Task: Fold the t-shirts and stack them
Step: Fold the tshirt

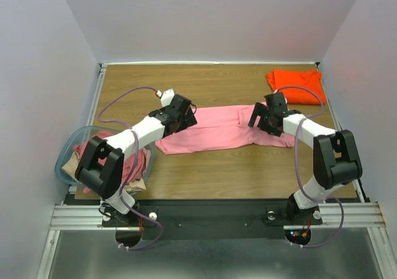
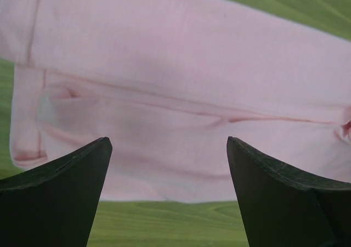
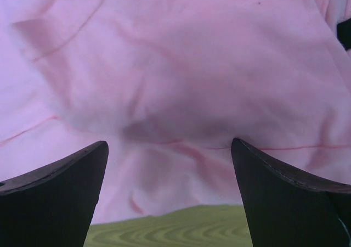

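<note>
A light pink t-shirt (image 1: 217, 130) lies folded into a long band across the middle of the table. My left gripper (image 1: 184, 119) hovers over its left end, open and empty; the pink fabric (image 2: 181, 82) fills the left wrist view. My right gripper (image 1: 260, 119) hovers over its right end, open and empty; the wrinkled pink fabric (image 3: 181, 77) fills the right wrist view. A bright orange t-shirt (image 1: 296, 84) lies folded at the far right. Dusty rose and tan shirts (image 1: 133, 161) sit in the tub.
A clear bluish plastic tub (image 1: 68, 158) stands at the near left, partly under my left arm. The wooden table (image 1: 236, 173) is bounded by white walls at the back and sides and a black strip at the near edge.
</note>
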`<state>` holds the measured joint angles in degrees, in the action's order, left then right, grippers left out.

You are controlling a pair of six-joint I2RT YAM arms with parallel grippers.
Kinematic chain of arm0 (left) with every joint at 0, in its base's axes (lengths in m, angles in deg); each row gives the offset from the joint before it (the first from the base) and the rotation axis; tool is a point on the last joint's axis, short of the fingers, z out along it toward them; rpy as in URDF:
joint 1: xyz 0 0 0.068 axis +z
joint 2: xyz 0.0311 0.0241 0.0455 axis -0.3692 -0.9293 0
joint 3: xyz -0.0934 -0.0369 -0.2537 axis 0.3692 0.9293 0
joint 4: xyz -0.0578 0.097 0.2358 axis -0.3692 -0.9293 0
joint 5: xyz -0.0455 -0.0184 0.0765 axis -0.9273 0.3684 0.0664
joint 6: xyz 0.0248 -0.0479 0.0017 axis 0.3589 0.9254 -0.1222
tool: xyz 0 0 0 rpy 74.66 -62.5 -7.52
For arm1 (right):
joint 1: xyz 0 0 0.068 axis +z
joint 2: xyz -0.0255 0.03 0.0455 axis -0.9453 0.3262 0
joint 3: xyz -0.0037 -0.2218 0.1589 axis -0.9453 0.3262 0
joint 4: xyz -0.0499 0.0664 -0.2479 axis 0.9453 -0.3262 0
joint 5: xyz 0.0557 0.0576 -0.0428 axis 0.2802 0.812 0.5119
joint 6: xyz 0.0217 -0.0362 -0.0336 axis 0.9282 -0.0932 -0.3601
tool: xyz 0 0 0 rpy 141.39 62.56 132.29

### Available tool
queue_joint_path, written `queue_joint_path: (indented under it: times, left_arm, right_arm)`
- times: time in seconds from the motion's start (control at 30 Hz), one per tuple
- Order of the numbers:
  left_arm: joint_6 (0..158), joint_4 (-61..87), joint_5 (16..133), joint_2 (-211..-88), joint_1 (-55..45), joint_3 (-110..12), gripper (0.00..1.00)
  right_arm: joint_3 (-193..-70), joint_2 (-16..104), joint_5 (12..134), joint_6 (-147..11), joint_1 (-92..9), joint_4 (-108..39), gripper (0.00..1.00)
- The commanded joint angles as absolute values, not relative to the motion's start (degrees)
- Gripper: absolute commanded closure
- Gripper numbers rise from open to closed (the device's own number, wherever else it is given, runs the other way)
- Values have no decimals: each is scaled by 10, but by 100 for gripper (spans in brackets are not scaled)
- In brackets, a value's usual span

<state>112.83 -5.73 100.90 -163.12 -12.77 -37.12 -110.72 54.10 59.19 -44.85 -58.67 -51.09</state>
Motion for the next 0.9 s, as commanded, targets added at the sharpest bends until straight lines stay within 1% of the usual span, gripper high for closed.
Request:
queue_joint_path:
  times: [0.0,0.1,0.17,0.23,0.33,0.37,0.4,0.43,0.47,0.5,0.57,0.6,0.63,0.67,0.7,0.77,0.87]
  left_arm:
    - [1093,-52,1013,-1701,-108,-405,2]
    - [1100,-55,993,-1753,-106,-411,2]
    - [1102,-47,970,-1762,-106,-397,2]
    - [1113,-45,961,-1755,-110,-377,2]
    - [1142,-24,931,-1717,-123,-307,2]
    - [1146,-12,919,-1696,-137,-268,2]
    - [1152,-8,911,-1687,-150,-251,2]
    - [1166,-5,902,-1675,-164,-234,2]
    - [1194,3,896,-1666,-200,-205,2]
    - [1210,13,883,-1652,-219,-190,2]
    - [1241,55,841,-1644,-259,-169,2]
    - [1276,72,832,-1641,-296,-151,2]
    - [1293,85,803,-1641,-317,-147,1]
    - [1314,98,801,-1642,-334,-146,2]
    - [1340,102,801,-1642,-367,-149,2]
    - [1363,106,813,-1642,-392,-166,2]
    - [1375,103,825,-1644,-421,-193,2]
  right_arm:
    - [-1133,592,580,-461,-592,-494,0]
    - [-1176,651,601,-482,-593,-492,0]
    - [-1217,697,622,-497,-592,-491,0]
    - [-1248,729,649,-529,-592,-489,0]
    - [-1338,811,683,-589,-592,-472,0]
    - [-1366,834,688,-622,-592,-473,0]
    - [-1428,881,705,-636,-592,-474,0]
    - [-1456,899,721,-648,-592,-474,0]
    - [-1481,921,743,-659,-592,-473,0]
    - [-1537,957,789,-665,-591,-475,0]
    - [-1583,991,849,-661,-591,-478,0]
    - [-1603,1006,895,-654,-588,-478,0]
    - [-1649,1041,904,-644,-587,-478,0]
    - [-1672,1058,909,-629,-584,-478,0]
    - [-1695,1077,911,-619,-583,-479,0]
    - [-1760,1125,915,-600,-583,-478,0]
    - [-1823,1167,925,-554,-582,-478,0]
